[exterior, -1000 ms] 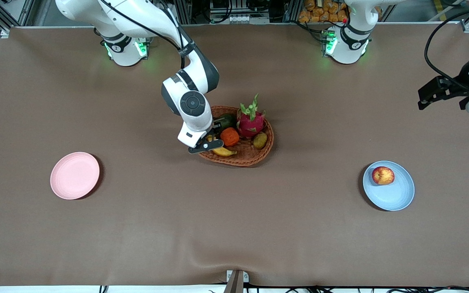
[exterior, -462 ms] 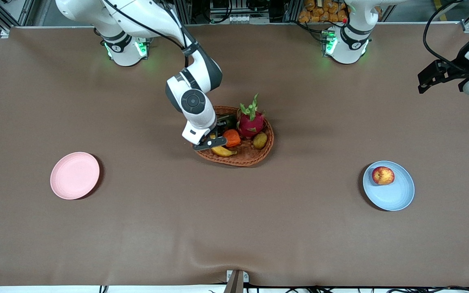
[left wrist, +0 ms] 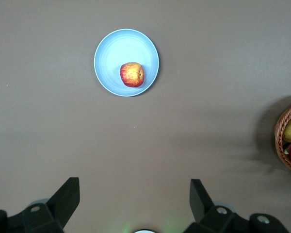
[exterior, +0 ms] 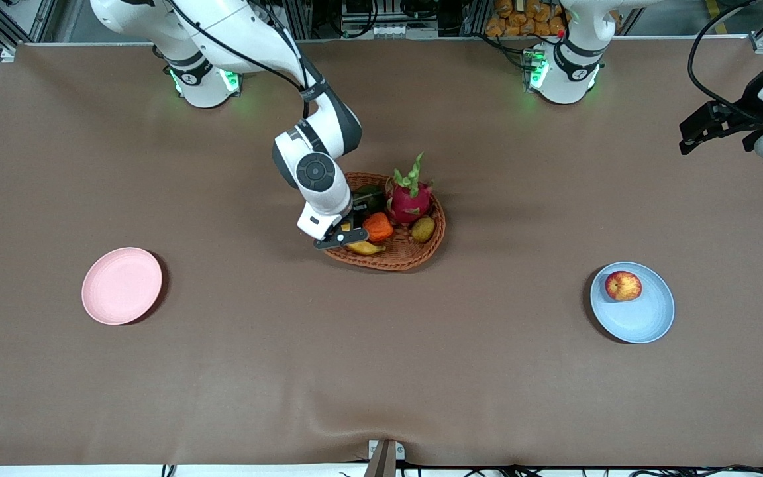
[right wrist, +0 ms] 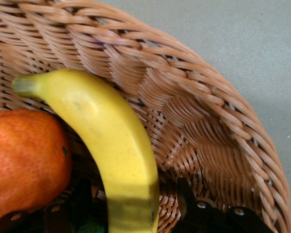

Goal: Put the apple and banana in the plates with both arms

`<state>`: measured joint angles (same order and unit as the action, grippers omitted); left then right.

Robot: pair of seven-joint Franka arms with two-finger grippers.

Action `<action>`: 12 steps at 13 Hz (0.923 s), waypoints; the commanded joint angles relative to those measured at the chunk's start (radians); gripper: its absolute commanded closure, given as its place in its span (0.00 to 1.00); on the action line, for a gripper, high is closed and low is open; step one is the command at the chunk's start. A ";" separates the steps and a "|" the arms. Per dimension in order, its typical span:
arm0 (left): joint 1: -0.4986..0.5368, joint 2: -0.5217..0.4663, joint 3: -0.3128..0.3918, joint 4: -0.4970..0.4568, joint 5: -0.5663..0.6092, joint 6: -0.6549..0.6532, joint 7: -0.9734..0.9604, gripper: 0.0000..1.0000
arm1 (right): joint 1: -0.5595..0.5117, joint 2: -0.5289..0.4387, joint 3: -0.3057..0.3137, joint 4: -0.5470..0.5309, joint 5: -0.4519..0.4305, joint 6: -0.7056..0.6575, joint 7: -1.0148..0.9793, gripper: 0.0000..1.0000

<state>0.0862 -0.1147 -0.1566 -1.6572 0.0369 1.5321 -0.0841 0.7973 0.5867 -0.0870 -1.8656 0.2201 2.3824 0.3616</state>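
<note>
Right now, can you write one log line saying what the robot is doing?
right gripper: in basket, open around banana | left gripper: open, waiting | apple: on blue plate | pink plate: empty

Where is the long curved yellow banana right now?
The long curved yellow banana lies in the brown woven wicker basket, beside the wrinkled orange fruit, under the right gripper.

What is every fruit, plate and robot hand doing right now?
apple: resting on the blue plate
banana: lying in the basket, between the right gripper fingers
pink plate: empty
right gripper: open, down in the basket
left gripper: open, waiting high over the table's left-arm end
</note>
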 commanded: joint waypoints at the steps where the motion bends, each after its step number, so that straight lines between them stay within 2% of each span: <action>1: 0.069 -0.003 -0.063 -0.001 -0.017 0.011 0.004 0.00 | -0.006 0.008 0.003 -0.006 0.032 0.021 -0.021 0.46; 2: 0.069 -0.005 -0.063 -0.001 -0.017 0.011 0.004 0.00 | -0.006 0.008 0.003 -0.004 0.032 0.020 -0.009 0.81; 3: 0.069 -0.009 -0.063 -0.003 -0.017 0.011 0.004 0.00 | -0.006 0.007 0.003 -0.004 0.033 0.018 -0.006 0.99; 6: 0.066 -0.008 -0.063 -0.006 -0.017 0.008 0.006 0.00 | -0.006 -0.033 0.000 -0.003 0.033 -0.017 -0.006 1.00; 9: 0.066 -0.008 -0.063 -0.004 -0.017 0.005 0.006 0.00 | -0.026 -0.128 -0.007 0.034 0.030 -0.168 -0.010 1.00; 12: 0.067 -0.016 -0.061 -0.006 -0.017 -0.001 0.006 0.00 | -0.049 -0.195 -0.007 0.051 0.022 -0.245 -0.012 1.00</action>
<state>0.1362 -0.1140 -0.2075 -1.6576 0.0368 1.5351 -0.0836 0.7732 0.4549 -0.1015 -1.8006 0.2286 2.1778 0.3626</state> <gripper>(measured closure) 0.000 0.608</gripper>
